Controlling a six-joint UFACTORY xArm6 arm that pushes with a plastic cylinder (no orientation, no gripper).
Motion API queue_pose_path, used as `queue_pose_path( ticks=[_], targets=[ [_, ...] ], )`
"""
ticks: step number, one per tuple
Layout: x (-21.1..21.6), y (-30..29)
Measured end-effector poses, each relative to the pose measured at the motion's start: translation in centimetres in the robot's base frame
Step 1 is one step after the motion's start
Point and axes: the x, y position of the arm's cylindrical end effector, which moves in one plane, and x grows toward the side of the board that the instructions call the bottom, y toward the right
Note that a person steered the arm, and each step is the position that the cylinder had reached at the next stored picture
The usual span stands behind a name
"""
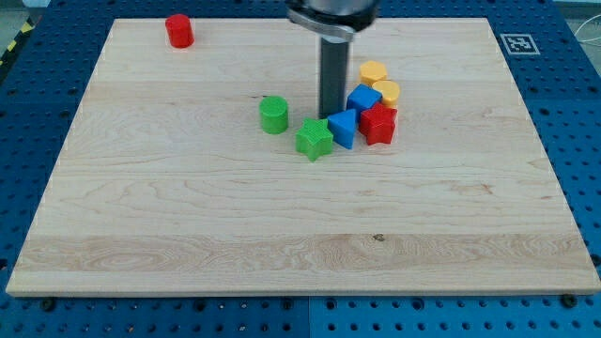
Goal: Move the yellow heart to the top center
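The yellow heart (386, 92) lies in a tight cluster right of the board's centre, in the upper half. A second yellow block (373, 71), roughly pentagonal, touches it from above. A blue cube (362, 99) lies on the heart's left and a red star (378, 124) just below it. My tip (331, 116) is down on the board at the cluster's left side, next to the blue cube, just above a blue triangular block (344, 129) and a green star (315, 139). The tip is not touching the yellow heart; the blue cube lies between them.
A green cylinder (273, 115) stands left of the tip. A red cylinder (179, 31) stands near the board's top left corner. The wooden board (188, 235) rests on a blue perforated table, with a marker tag (516, 42) past its top right corner.
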Motion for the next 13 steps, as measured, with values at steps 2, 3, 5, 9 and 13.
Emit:
queue_pose_path(
  ticks=[2, 3, 5, 9, 13],
  targets=[
    [0.9, 9.5],
    [1.1, 12.2],
    [-1.3, 8.9],
    [-8.9, 6.5],
    [-13.8, 3.5]
  ],
)
